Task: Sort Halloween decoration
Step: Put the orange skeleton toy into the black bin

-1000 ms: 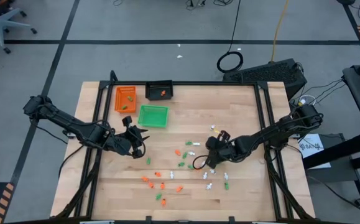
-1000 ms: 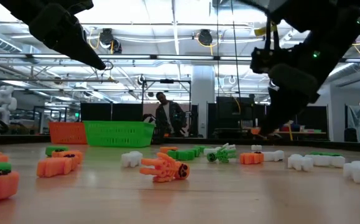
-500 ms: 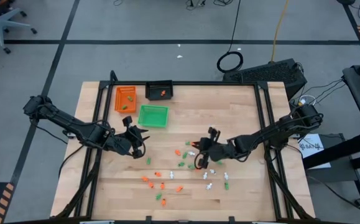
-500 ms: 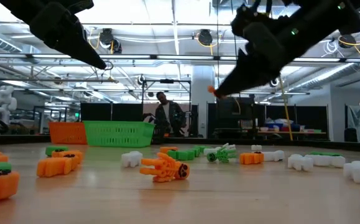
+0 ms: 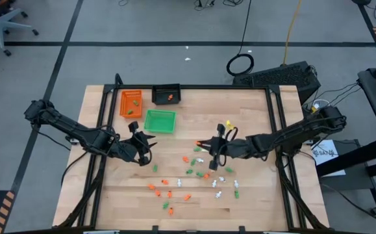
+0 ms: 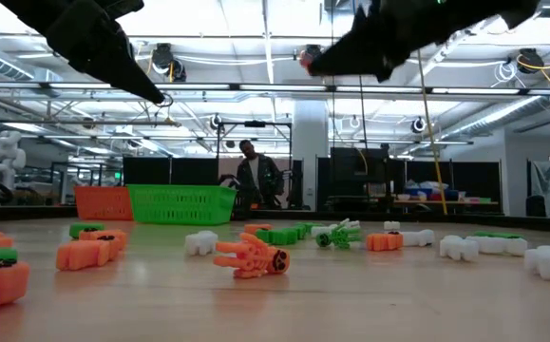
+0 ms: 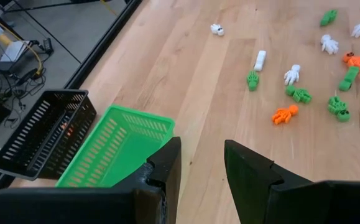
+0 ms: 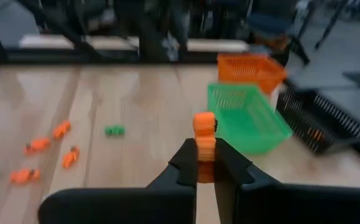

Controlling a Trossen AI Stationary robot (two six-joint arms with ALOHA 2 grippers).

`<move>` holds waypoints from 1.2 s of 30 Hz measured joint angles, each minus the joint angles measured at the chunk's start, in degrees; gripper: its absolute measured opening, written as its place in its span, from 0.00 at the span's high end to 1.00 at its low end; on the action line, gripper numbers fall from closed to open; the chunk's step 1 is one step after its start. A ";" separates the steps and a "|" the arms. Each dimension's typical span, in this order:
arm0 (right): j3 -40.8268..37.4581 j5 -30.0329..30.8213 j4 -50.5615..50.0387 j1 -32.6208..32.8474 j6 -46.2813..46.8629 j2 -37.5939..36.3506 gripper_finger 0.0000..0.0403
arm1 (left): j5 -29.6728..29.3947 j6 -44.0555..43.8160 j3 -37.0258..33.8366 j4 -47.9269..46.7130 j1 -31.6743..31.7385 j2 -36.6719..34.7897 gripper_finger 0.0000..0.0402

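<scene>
A small orange piece (image 8: 204, 138) is pinched endwise by the right tool (image 8: 205, 163) above mid-tabletop; it could slip out. The left tool (image 7: 201, 163) is held spread, empty.

Orange piece (image 8: 204, 137); orange (image 5: 130, 103), green (image 5: 160, 121) and black trays (image 5: 166, 95).

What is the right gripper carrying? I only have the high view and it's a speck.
Observer: An orange piece, pinched upright by the right gripper.
Operator: Is it clear of the table?
Observer: Yes. In the low view the right gripper hangs well above the pieces lying on the wood.
Operator: What's ahead of it?
Observer: Its wrist view looks toward the green tray, with the orange tray behind it and the black tray beside it.
Operator: Left gripper?
Observer: The left gripper is open, holding nothing, beside the green tray.
</scene>
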 joint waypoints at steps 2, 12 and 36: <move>0.00 -0.04 1.47 -0.36 -2.49 -1.20 0.99 | 0.00 -0.02 0.00 0.22 0.00 0.00 0.70; 0.00 -7.71 7.63 -2.97 -10.13 -2.00 0.99 | 1.40 4.86 0.00 5.44 -0.11 0.00 0.70; 0.00 -7.56 11.13 -3.39 -8.85 4.10 0.99 | 9.81 16.09 -3.78 19.85 -0.11 0.00 0.70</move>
